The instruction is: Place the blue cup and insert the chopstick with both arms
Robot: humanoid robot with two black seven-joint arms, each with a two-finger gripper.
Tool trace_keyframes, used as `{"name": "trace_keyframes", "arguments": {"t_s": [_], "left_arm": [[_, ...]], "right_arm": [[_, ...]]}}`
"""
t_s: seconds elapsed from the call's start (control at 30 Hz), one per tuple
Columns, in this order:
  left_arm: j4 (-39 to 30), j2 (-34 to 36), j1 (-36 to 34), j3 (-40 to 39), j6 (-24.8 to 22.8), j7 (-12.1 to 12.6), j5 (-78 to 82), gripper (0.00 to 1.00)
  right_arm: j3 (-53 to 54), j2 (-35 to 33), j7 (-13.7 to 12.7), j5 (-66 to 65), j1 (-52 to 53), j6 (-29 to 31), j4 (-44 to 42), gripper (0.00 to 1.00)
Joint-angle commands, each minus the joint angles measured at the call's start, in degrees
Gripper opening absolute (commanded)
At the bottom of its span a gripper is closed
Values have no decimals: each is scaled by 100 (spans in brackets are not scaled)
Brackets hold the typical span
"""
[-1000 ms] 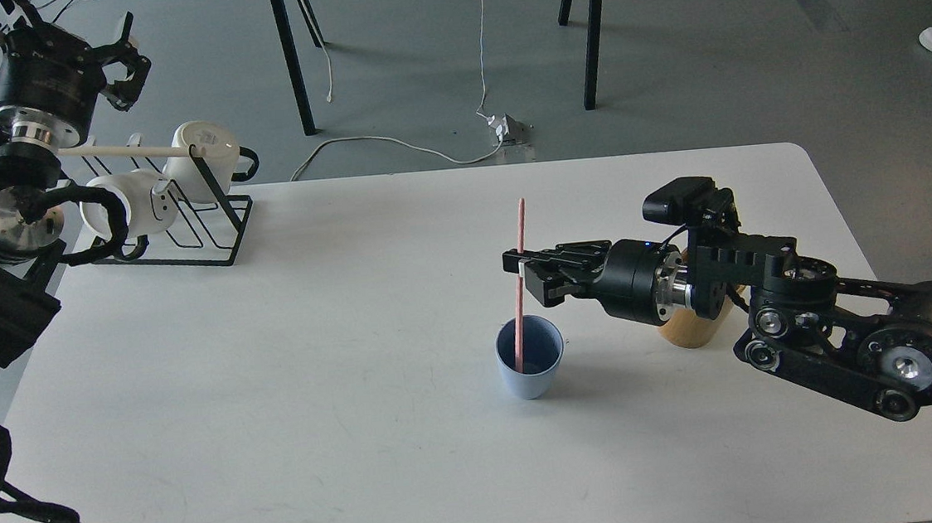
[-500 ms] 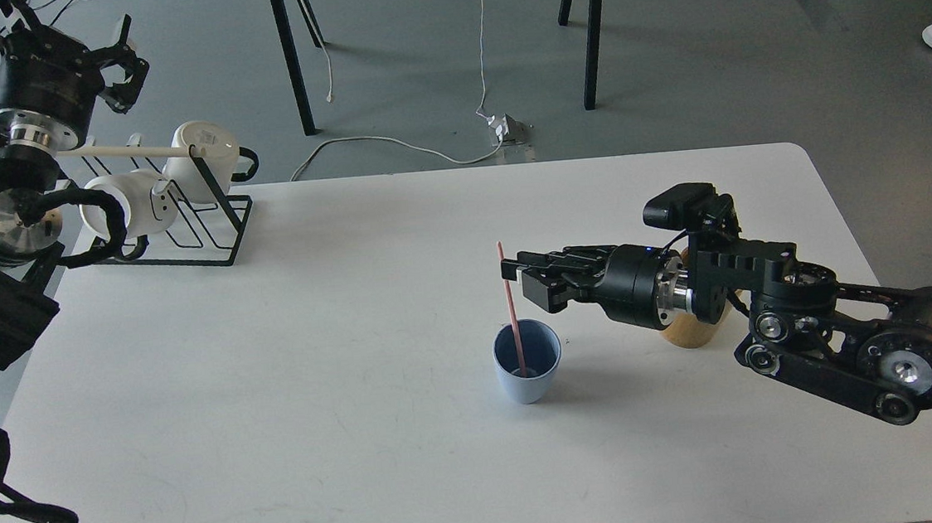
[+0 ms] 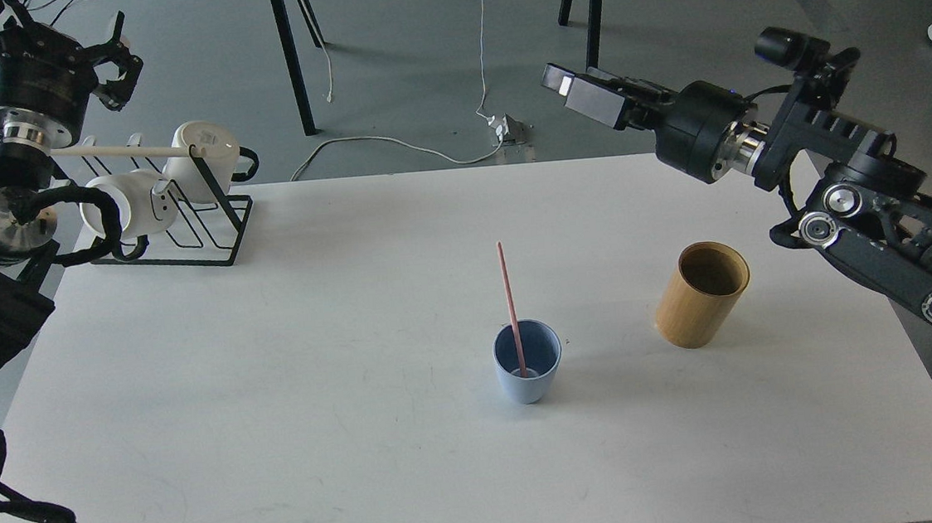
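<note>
One second ago the right end effector was clamped on the chopstick just above the blue cup; half a second ago it had let go and stood just beside the stick. Now it is raised well clear, beyond the far edge of the worktop, and from this angle I cannot tell whether its fingers are apart or together. The chopstick, a thin straight pink stick, stands alone in the cup, its lower end on the dark blue bottom, leaning slightly left against the rim. The cup is a small pale blue tapered tumbler, smooth and handleless, upright near the middle of the white matte worktop.

With the arm gone, the bamboo cylinder shows whole: tan, open-topped, dark inside, standing to the right of the cup and apart from it.

The left end effector hangs over the floor at the far left, hardly moved, its fingers spread and holding nothing. Below it a black wire rack with a cream wooden rod carries two white mugs.
</note>
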Motion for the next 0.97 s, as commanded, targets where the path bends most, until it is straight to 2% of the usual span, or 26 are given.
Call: {"name": "trace_keyframes", "arguments": {"t_s": [0.0,0.1,0.17,0.3,0.57,0.63,0.77,0.93], "left_arm": [[1,-42,-24,-123,1,-42,-12,99],[1,-42,-41,-132,1,-34,-3,99],[1,-60,-50,-132,1,-34,6,99],[1,-139,-59,-141,1,-25,6,99],[-8,-289,-85,-150,1,-16,-3,99],[-8,-297,-85,-150,1,-16,-3,99],[-34,-350,-120,-158,1,-42,-3,99],[-149,-341,-120,-150,1,-51,-3,99]], "right_arm": [[410,-26,78,1042,124,-17,-526,100],[823,-26,359,1990,133,-9,-965,100],[965,0,447,2851,133,9,-1177,100],[974,-35,395,4513,142,333,-1493,100],[1106,193,299,6650,458,2099,-3347,100],[1097,281,246,7124,476,2328,-3602,100],[1106,570,184,7855,599,2378,-4051,100],[1071,765,245,7883,617,2378,-4069,100]]}}
